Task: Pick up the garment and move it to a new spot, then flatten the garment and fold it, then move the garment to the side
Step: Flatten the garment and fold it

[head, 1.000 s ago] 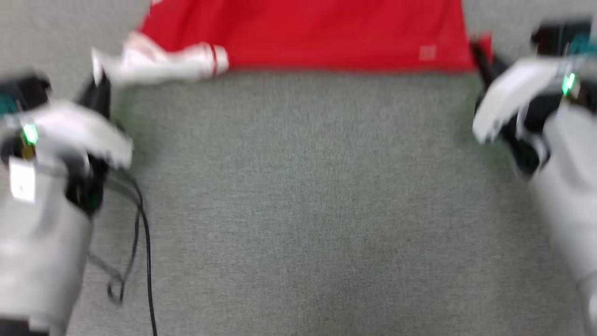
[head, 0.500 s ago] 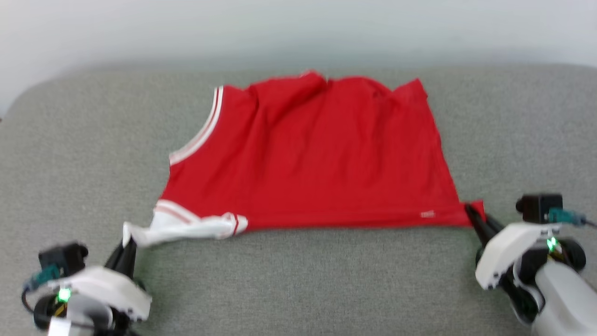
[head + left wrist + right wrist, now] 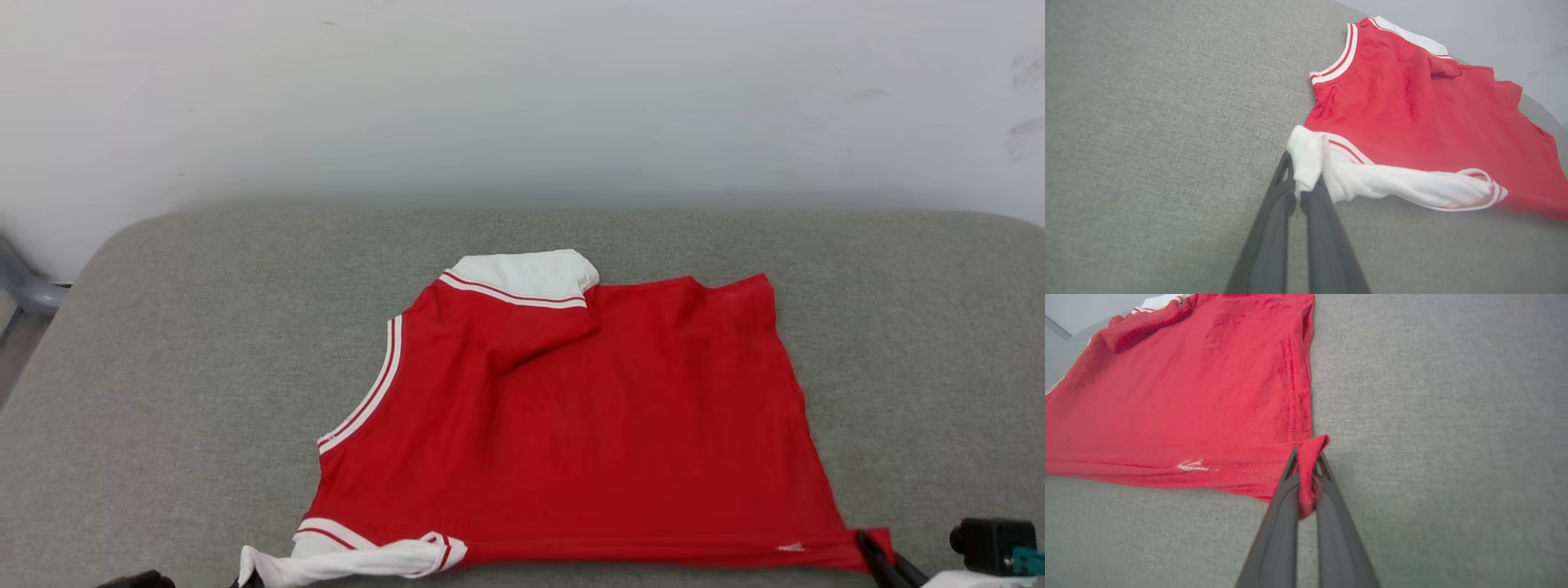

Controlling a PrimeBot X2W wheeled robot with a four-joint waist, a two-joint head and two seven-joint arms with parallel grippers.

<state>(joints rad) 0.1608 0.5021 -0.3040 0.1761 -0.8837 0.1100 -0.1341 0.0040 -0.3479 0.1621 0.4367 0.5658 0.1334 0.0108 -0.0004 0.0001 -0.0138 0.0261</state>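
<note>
The garment [image 3: 571, 425], a bright red jersey with white striped sleeves, lies spread on a grey cushion, one white sleeve folded over its far edge. In the left wrist view my left gripper [image 3: 1300, 179] is shut on a bunched white sleeve [image 3: 1306, 159] at the near left corner of the garment [image 3: 1412, 114]. Along the right wrist view my right gripper [image 3: 1307, 467] is shut on the red hem corner of the garment [image 3: 1208, 396]. At the head view's bottom right, the right gripper [image 3: 872, 549] meets that red corner.
The grey cushion [image 3: 163, 367] stretches wide on both sides of the cloth and ends in a rounded far edge against a pale wall [image 3: 522, 98]. A grey metal piece [image 3: 24, 286] pokes in at the far left.
The head camera has tilted up, so the cloth and wall have slid down the picture. Both grippers keep their hold on the near corners. A white sleeve now shows at the far edge.
</note>
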